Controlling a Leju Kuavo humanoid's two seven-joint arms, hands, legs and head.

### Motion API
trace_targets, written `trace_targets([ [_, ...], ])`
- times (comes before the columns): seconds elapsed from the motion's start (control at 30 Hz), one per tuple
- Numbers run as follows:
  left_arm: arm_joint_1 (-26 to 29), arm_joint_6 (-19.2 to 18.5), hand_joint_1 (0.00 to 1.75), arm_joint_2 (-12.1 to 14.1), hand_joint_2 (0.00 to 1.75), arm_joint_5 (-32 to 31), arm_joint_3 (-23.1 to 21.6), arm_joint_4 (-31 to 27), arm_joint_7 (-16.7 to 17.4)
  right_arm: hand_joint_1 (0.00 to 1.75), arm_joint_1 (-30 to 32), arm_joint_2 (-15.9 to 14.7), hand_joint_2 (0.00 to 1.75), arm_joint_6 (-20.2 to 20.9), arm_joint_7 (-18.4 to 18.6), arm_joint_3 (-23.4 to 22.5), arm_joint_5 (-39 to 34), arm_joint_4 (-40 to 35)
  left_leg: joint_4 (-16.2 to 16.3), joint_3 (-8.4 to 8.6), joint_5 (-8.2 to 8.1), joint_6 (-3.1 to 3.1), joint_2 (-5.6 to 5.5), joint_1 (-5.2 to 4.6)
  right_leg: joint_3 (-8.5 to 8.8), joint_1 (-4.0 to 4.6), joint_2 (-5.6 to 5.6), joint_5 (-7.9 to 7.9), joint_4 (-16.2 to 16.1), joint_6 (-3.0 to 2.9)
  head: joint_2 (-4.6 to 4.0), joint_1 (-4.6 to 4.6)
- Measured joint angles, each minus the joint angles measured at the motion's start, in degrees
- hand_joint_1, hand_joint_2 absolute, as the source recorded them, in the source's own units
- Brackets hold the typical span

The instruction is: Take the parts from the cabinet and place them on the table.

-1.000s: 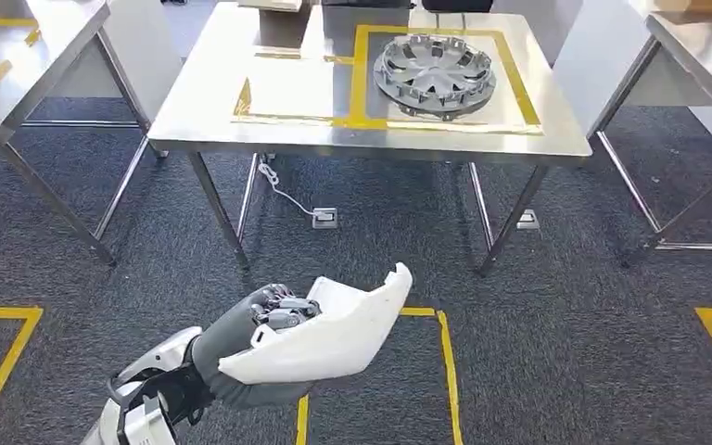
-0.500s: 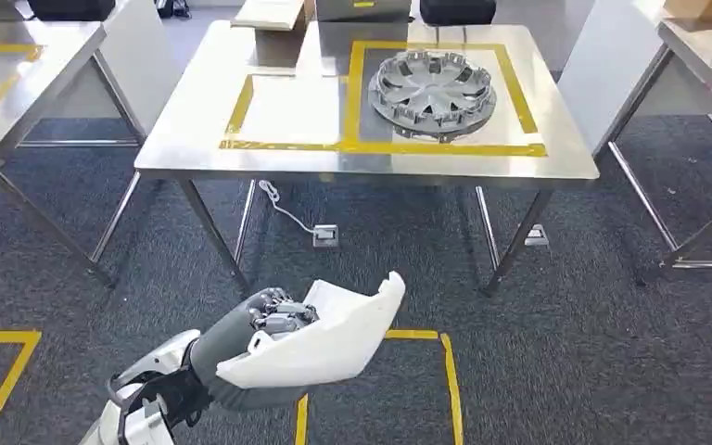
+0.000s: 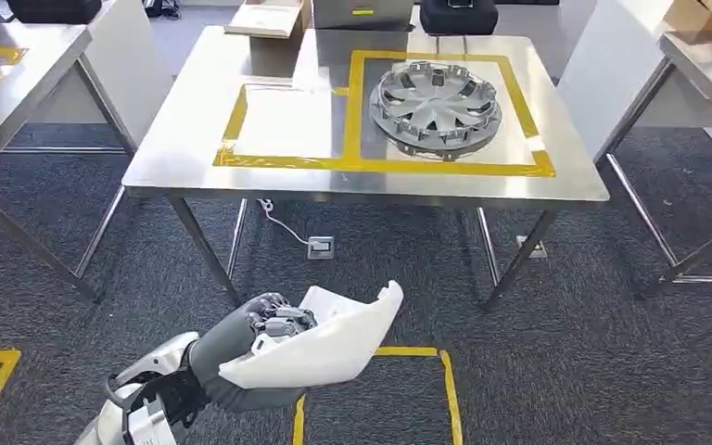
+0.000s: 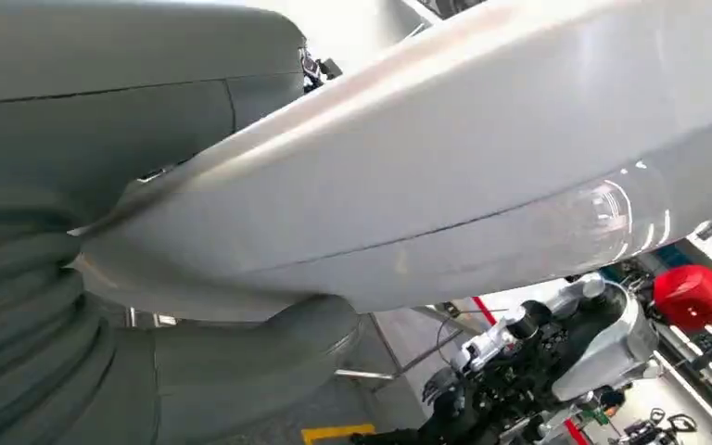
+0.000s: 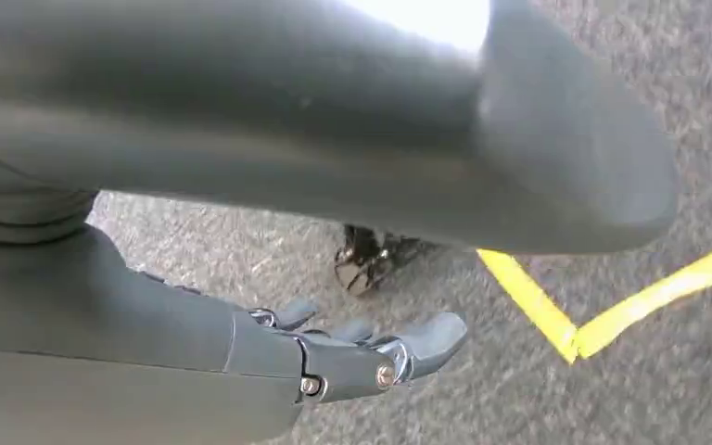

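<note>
Well short of desk (image 3: 195, 167), over carpet: left robot hand (image 3: 273, 320) grips white plastic part (image 3: 320, 348), fingers clamped on edge nearest arm. Right robot hand (image 5: 352, 357) hangs by floor, holds nothing, fingers loosely apart. Part looks light, stiff, smooth, maybe slippery; best held at thick rim. Curved white shell, shiny, pointed corner. On desk, far from part: wheel cover (image 3: 438, 97) inside yellow tape.

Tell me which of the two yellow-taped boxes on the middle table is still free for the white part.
The left taped box is free, bare steel inside. The right taped box holds the silver hubcap.
</note>
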Motion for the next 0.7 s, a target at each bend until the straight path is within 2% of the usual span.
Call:
trace_targets([
  [0.03,-0.31,0.0,1.75,-0.11,1.75,0.02,-0.04,0.0,0.04,0.0,-0.15,0.02,0.0,-0.02,0.0,0.0,-0.04,0.0,-0.01,0.21,-0.37,0.17,0.05,0.0,-2.98,-0.17,-0.01,-1.43,4.23,0.51,0.0,0.09],
  [0.1,-0.52,0.0,1.75,-0.13,1.75,0.02,-0.04,0.04,0.61,0.0,-0.07,0.02,0.0,-0.02,0.04,0.0,-0.02,0.0,-0.01,0.8,-1.19,0.19,0.06,0.0,-8.3,-0.35,-0.03,-5.05,10.71,1.0,0.0,0.13],
  [0.13,-0.56,0.0,1.75,-0.13,1.75,0.04,-0.07,0.04,0.87,0.0,0.02,0.02,0.0,-0.02,0.07,0.0,-0.02,0.0,-0.01,1.27,-1.63,0.15,0.03,0.0,-9.9,-0.41,-0.04,-5.49,11.69,1.11,0.0,0.19],
  [0.17,-0.62,0.0,1.75,-0.15,1.75,0.09,-0.07,0.04,1.12,0.0,0.09,0.04,0.0,-0.02,0.07,0.0,-0.02,0.0,-0.01,1.89,-2.06,0.08,-0.01,0.01,-10.34,-0.51,-0.05,-4.27,10.54,1.11,0.0,0.28],
  [0.2,-0.75,0.0,1.75,-0.2,1.75,0.09,-0.09,0.04,1.25,0.0,0.12,0.04,0.0,-0.02,0.07,0.0,-0.02,0.0,-0.01,2.65,-2.64,-0.02,-0.01,0.01,-9.67,-0.53,-0.08,-1.61,7.26,0.94,0.0,0.28],
  [0.27,-1.09,0.0,1.75,-0.44,1.75,0.11,-0.09,0.0,1.44,0.0,0.13,0.04,0.0,-0.02,0.09,0.0,-0.04,0.0,-0.06,4.15,-3.75,-0.33,0.05,0.01,-6.35,-0.48,-0.16,5.57,-2.74,0.28,0.0,0.43],
  [0.3,-1.2,0.0,1.75,-0.46,1.75,0.15,-0.11,0.0,1.53,0.0,0.18,0.04,0.0,-0.02,0.11,0.0,-0.04,0.0,0.02,4.93,-4.26,-0.61,0.09,-0.06,-5.99,-0.29,-0.32,6.57,-4.44,0.02,0.0,0.4],
  [0.33,-1.25,-0.09,1.75,-0.46,1.75,0.18,-0.15,0.0,1.62,0.0,0.07,0.07,0.0,-0.02,0.22,0.0,-0.07,0.0,-0.26,4.89,-4.69,-1.08,-0.07,-0.16,-5.94,0.05,-0.48,3.46,-4.33,-0.22,0.0,0.57],
  [0.37,-1.26,-0.18,1.75,-0.48,1.75,0.15,-0.22,-0.04,1.71,0.0,0.06,0.09,0.0,-0.02,0.24,0.0,-0.09,0.0,-0.88,5.16,-5.06,-1.5,-0.03,-0.1,-5.56,0.19,-0.44,3.57,-4.59,-0.58,0.0,0.52],
  [0.4,-1.27,-0.2,1.75,-0.46,1.75,0.15,-0.31,-0.07,1.73,0.0,0.19,0.09,0.0,-0.02,0.15,0.0,-0.15,0.0,0.01,6.23,-4.18,-2.0,0.0,-0.15,-5.11,0.05,-0.23,3.96,-5.49,-1.12,0.0,0.52],
  [0.43,-1.45,-0.2,1.75,-0.48,1.75,0.17,-0.39,-0.13,1.73,0.0,0.3,0.09,0.0,-0.02,0.15,0.0,-0.24,0.0,-0.17,6.68,-4.1,-2.44,0.0,-0.18,-4.22,-0.07,-0.15,4.82,-5.83,-1.73,0.0,0.57],
  [0.47,-1.58,-0.35,1.75,-0.46,1.75,0.15,-0.48,-0.15,1.79,0.0,0.33,0.15,0.0,-0.02,0.15,0.0,-0.39,0.0,0.74,6.63,-4.73,-2.71,0.12,-0.12,-2.9,-0.34,-0.09,4.99,-6.03,-2.07,0.0,0.55],
  [0.5,-1.79,-0.37,1.75,-0.44,1.75,0.17,-0.57,-0.2,1.7,0.0,0.3,0.17,0.0,-0.02,0.09,0.0,-0.48,0.0,3.15,5.6,-5.12,-2.88,0.15,-0.12,-2.22,-0.34,-0.24,4.66,-6.0,-2.44,0.0,0.27],
  [0.53,-1.97,-0.37,1.75,-0.42,1.75,0.15,-0.63,-0.17,1.75,0.0,0.27,0.17,0.0,-0.02,0.09,-0.02,-0.48,0.0,6.72,3.33,-6.17,-2.94,0.15,-0.07,-1.89,-0.32,-0.23,4.31,-6.0,-2.7,0.0,-0.05],
  [0.6,-1.84,-0.37,1.75,-0.39,1.75,0.15,-0.77,-0.13,1.75,0.0,0.21,0.17,0.0,-0.02,0.09,-0.02,-0.48,0.0,14.14,-2.33,-10.04,-3.21,0.15,-0.07,-1.45,-0.26,-0.16,3.59,-5.98,-2.84,0.0,-0.13],
  [0.63,-1.81,-0.37,1.75,-0.35,1.75,0.15,-0.83,-0.07,1.77,0.0,0.31,0.2,0.0,-0.04,0.09,-0.02,-0.5,0.0,16.06,-4.51,-11.28,-3.21,0.15,-0.07,-1.04,-0.24,-0.11,3.1,-5.98,-2.83,0.0,-0.26],
  [0.67,-1.81,-0.37,1.75,-0.28,1.75,0.15,-0.85,-0.04,1.77,0.0,0.42,0.22,0.0,-0.11,0.13,-0.02,-0.57,0.0,15.47,-5.25,-10.75,-3.26,0.15,-0.07,-0.51,-0.25,-0.08,2.65,-5.97,-2.79,0.0,-0.29],
  [0.7,-1.83,-0.46,1.75,-0.28,1.75,0.15,-0.92,-0.04,1.77,0.0,0.46,0.26,0.0,-0.13,0.2,-0.04,-0.68,0.0,12.82,-4.96,-8.75,-3.08,0.16,-0.07,0.19,-0.26,-0.04,2.1,-5.97,-2.73,0.0,-0.31],
])
